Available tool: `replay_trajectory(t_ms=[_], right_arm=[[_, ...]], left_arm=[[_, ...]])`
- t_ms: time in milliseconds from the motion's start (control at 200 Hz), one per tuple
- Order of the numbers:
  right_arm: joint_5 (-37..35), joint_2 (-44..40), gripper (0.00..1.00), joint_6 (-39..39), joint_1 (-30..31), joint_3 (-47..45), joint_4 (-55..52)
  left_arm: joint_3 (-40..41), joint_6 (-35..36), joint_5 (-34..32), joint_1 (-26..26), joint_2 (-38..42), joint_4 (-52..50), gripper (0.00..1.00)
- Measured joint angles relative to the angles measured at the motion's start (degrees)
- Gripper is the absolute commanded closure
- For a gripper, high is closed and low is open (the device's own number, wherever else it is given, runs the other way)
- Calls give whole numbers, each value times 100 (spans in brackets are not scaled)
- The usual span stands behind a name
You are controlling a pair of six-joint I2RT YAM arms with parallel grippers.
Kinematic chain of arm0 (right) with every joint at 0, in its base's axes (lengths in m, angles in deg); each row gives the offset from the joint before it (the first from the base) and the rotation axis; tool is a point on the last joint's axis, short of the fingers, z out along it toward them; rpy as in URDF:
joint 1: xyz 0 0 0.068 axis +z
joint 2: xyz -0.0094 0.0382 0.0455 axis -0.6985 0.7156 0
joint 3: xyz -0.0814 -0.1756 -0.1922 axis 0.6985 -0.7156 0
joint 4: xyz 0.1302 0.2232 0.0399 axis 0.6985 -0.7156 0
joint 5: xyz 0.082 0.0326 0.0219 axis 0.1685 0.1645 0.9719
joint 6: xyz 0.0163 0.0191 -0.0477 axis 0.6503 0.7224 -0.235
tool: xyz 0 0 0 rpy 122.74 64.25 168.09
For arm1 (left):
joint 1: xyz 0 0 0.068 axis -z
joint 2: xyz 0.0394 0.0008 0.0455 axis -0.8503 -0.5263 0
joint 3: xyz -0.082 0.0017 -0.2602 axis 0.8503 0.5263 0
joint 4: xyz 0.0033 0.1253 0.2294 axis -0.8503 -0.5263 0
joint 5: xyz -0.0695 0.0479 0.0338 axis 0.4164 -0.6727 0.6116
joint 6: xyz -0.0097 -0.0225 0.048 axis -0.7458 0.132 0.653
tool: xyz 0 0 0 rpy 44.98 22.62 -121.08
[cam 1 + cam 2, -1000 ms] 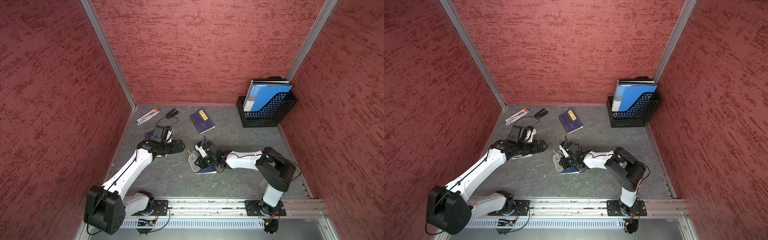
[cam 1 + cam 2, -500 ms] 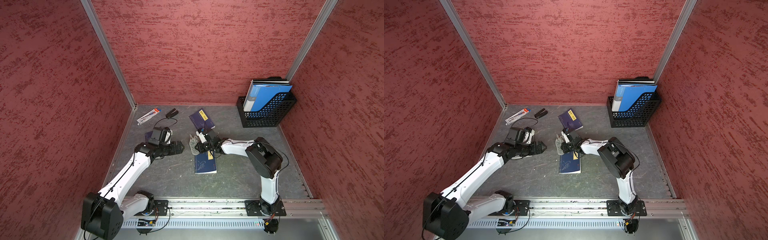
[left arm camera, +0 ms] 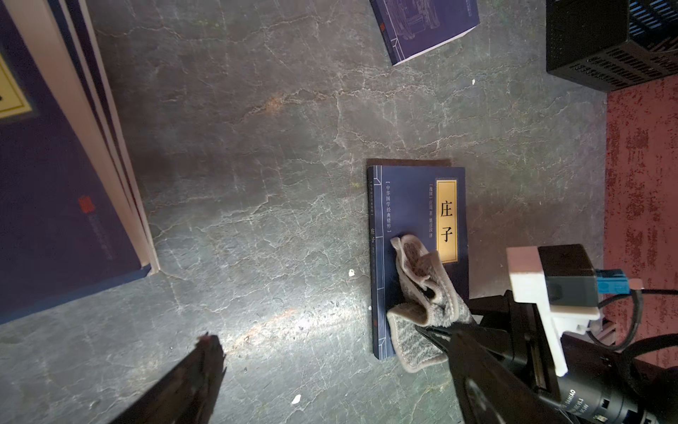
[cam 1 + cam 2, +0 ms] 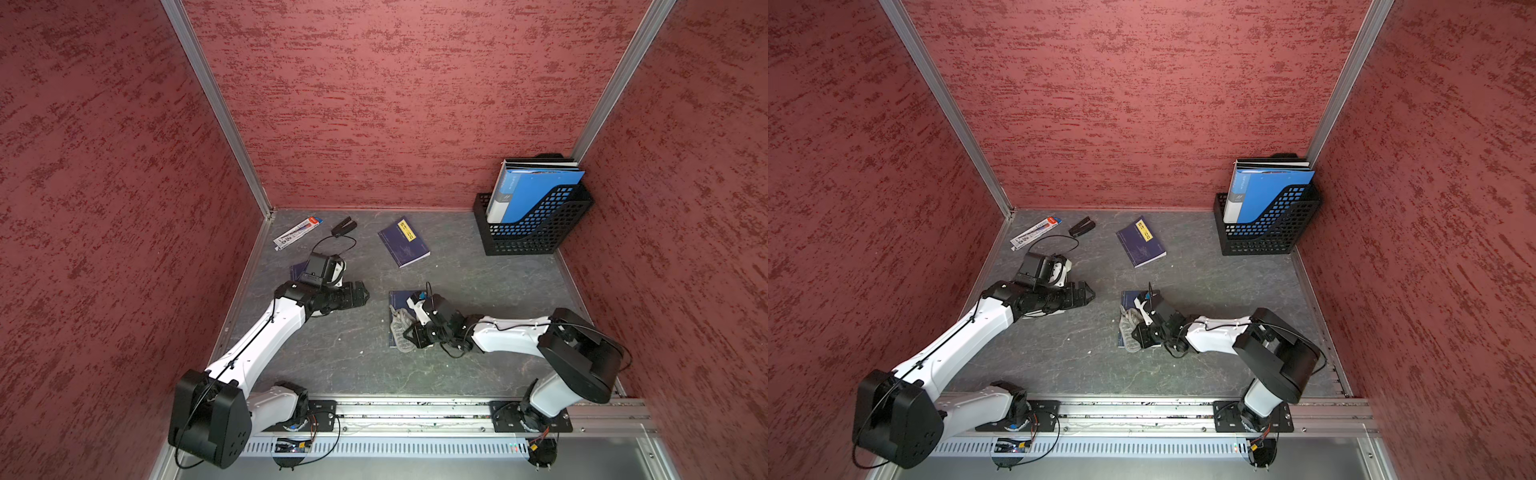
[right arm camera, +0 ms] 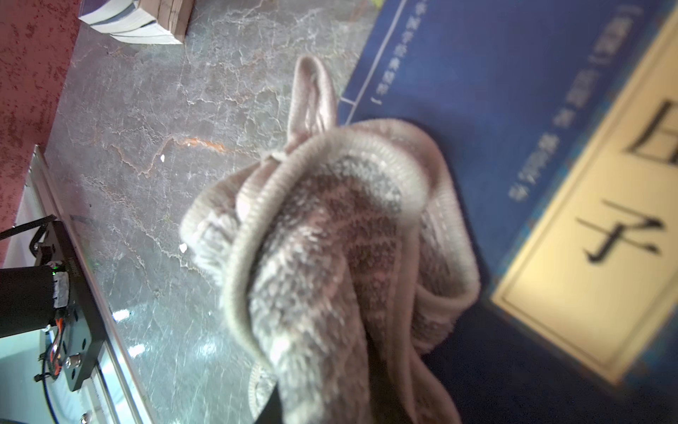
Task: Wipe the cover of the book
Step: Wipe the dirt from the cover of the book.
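Note:
The book point(image 4: 400, 298) is dark blue with a yellow title label and lies flat mid-floor; both top views show its far end point(image 4: 1128, 296) and part of its left edge. A crumpled grey cloth point(image 4: 400, 330) rests on the book's near half and hangs over its near edge. My right gripper point(image 4: 409, 334) is shut on the cloth point(image 5: 330, 227), which presses on the cover point(image 5: 495, 91). My left gripper point(image 4: 362, 296) hovers open and holds nothing, left of the book point(image 3: 414, 205) and apart from it.
A second dark blue book point(image 4: 403, 247) lies further back. A black file holder point(image 4: 532, 232) with blue folders fills the back right corner. A pen pack point(image 4: 297, 233) and a black clip point(image 4: 343, 226) lie back left. Stacked books point(image 3: 55, 183) sit beside the left wrist.
The right gripper carried the cloth to the book's far end, then drew it back over the cover to the near edge. The left arm barely shifted.

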Motion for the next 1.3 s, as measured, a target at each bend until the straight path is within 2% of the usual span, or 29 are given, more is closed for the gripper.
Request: replay_trajectory(t_ms=[145,361,486,591,716,942,1302], right_arm=[[26,236,79,-9,-188,243,-24],[-181,1150,79,-282,-1099,1311,-39],[-297,1384,79,-474,-1274,1681,-214],[-393,1305,79,-579,-1200,1600,-245],[-509,833,79,-555,-920,1043,-254],[-544,-140,78,2,-195,-4,-264],[-527,-529,79,590,-107,-402,-229]], left_arm=[[0,-9,17,0,-2,59,4],[15,-68,20,0,136,46,3],[17,-83,20,0,284,44,3],[17,-85,20,0,313,46,3],[17,-83,20,0,280,55,3],[-55,-59,20,0,-13,35,3],[-212,39,20,0,-192,52,3]])
